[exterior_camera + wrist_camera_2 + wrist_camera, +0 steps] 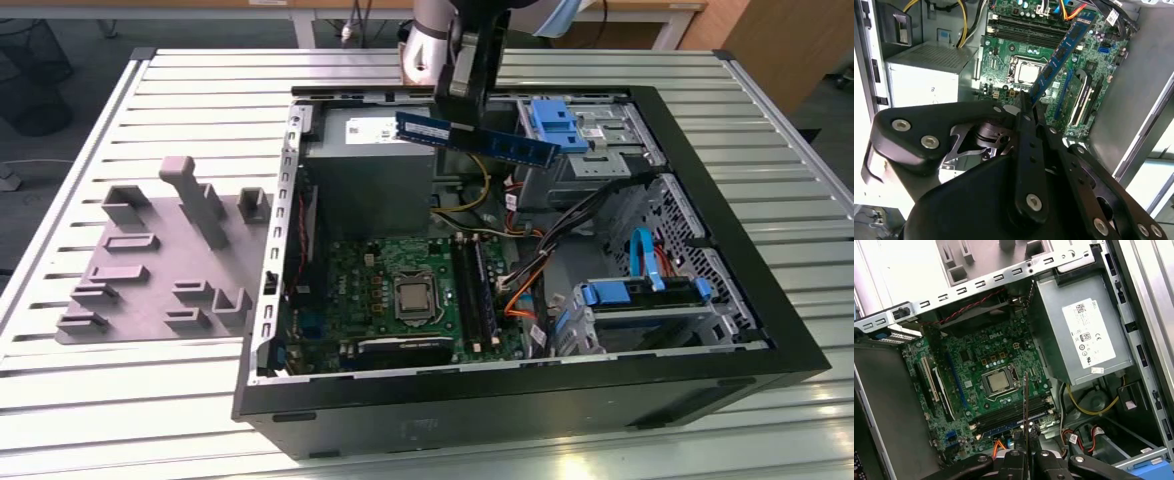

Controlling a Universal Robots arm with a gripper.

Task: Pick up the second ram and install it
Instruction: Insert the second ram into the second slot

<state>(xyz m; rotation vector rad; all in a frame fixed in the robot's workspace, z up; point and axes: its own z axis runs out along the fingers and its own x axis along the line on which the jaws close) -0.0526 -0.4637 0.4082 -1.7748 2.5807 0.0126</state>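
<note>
Jaws clamped on the second ram [481, 141], the gripper [458, 122] hangs over the open case [534, 395], power supply [363, 165] and tangled cables [470, 197] crowding close beneath.

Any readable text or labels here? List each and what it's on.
White label on the power supply: print too small to read.
Sticker on the second ram, held shut in the gripper: blurred, unreadable.
Motherboard markings: too small to read.
Nothing quotable.
</note>
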